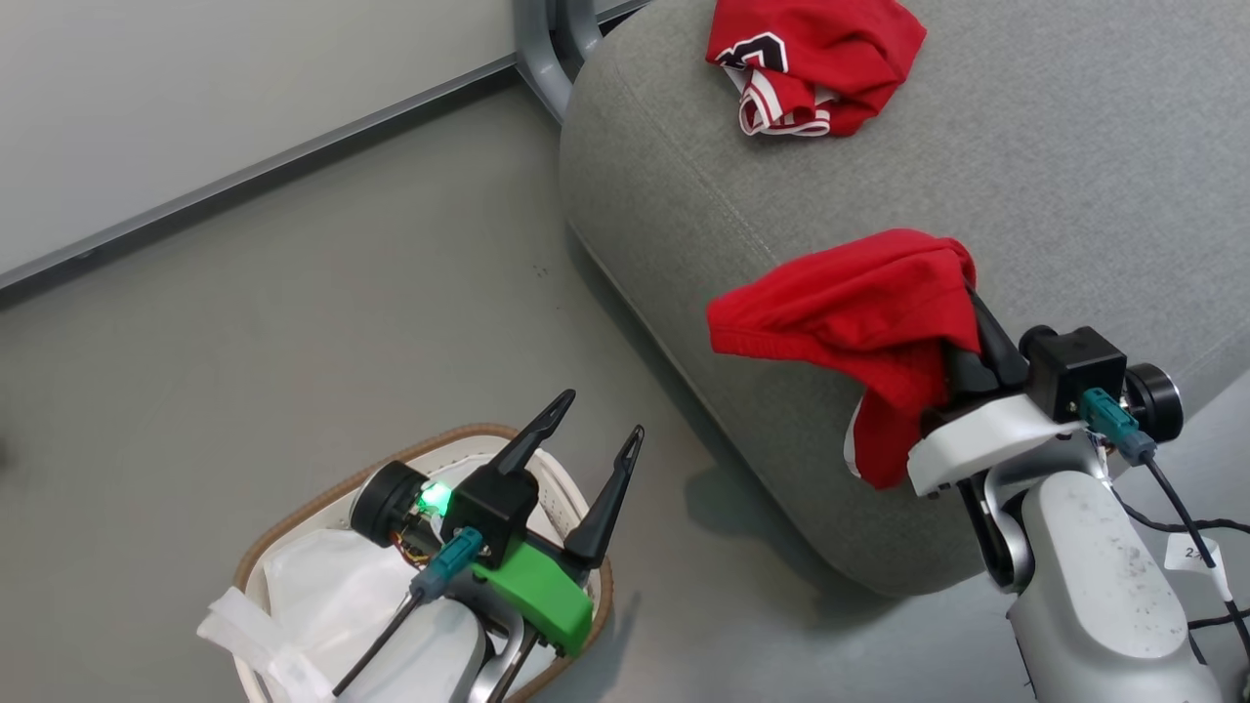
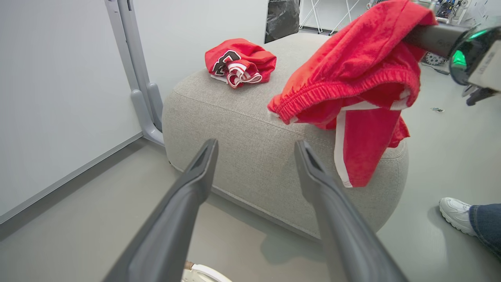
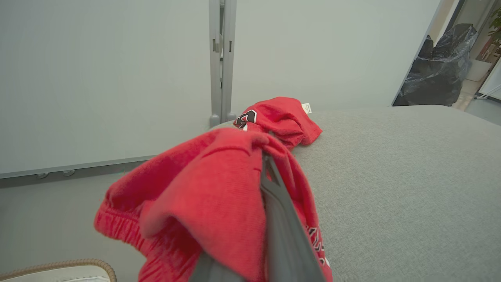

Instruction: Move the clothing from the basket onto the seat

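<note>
Grey seat [image 1: 1025, 146] lies beneath our right gripper [image 1: 972, 293], clenched on red shorts [image 1: 840, 303]; next, we judge, lower and let go. Our left gripper [image 1: 602, 413] gapes, released, over the basket [image 1: 303, 503].

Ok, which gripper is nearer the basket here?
Left. The left gripper is directly above the basket, jaws open; the right gripper is off at the seat, shut on a red garment.

White cable tag [image 1: 1193, 554]: "27", partly hidden; red garment [image 3: 219, 203] lettering illegible
</note>
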Controlling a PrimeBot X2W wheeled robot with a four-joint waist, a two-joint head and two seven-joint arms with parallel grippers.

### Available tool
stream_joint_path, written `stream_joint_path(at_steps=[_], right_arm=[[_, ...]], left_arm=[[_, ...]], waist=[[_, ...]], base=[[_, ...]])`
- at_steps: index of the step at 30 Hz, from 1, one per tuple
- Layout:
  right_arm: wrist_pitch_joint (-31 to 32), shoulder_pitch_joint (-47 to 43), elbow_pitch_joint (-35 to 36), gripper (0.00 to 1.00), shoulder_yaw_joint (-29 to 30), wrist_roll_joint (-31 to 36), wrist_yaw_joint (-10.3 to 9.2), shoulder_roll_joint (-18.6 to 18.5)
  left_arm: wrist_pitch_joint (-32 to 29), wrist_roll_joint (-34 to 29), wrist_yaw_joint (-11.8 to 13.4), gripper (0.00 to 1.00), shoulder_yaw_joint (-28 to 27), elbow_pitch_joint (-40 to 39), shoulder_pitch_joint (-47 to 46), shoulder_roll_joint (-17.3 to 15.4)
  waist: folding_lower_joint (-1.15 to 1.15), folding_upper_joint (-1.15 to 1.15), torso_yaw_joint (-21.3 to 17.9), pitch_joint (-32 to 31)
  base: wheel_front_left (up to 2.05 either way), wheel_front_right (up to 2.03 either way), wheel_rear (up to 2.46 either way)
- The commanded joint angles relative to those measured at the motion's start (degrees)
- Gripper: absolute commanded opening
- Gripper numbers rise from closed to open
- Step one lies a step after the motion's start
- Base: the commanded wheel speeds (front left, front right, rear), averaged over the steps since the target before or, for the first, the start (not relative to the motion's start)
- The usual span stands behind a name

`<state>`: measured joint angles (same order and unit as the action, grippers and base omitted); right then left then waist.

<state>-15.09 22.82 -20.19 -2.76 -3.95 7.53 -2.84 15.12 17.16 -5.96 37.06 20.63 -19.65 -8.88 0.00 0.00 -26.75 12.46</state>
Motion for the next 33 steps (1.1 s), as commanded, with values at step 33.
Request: stream_joint_path(at_steps=[33], right_arm=[[3.85, 41.26, -16.2, 0.0, 13.7, 5.74, -0.08, -27.91]], left_arm=[[-2.26, -3.92, -0.12, 1.0, 1.88, -9.51, -9.94, -0.19]], waist=[[0.0, 0.0, 21.64, 21.03]], base=[[0.0, 0.0, 0.0]])
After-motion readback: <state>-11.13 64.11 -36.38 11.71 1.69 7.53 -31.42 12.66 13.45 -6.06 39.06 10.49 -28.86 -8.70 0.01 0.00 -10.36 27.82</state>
